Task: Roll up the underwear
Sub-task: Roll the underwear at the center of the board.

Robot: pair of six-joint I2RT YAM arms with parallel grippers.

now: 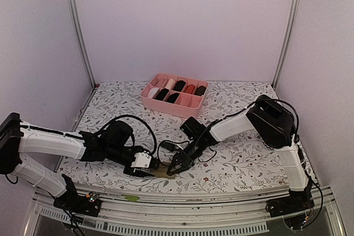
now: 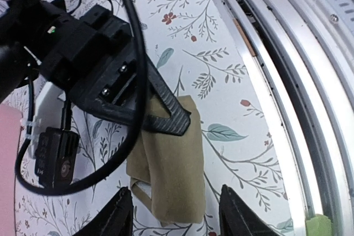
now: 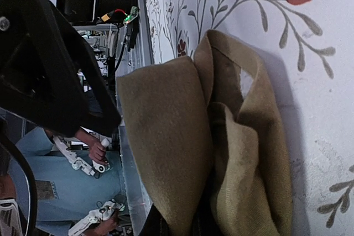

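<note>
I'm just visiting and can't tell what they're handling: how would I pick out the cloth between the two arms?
Find the floral table, then its near edge, well in front of the pink divided box. Between the left gripper and the right gripper lies the olive-brown underwear, a small folded piece, the only cloth outside the box.

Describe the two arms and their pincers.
The left arm and right arm have white tubular links with bulky black joints and loose black cables looping alongside. The left pincer is black with a white block behind it; the right pincer is black, tapering to a wedge.
</note>
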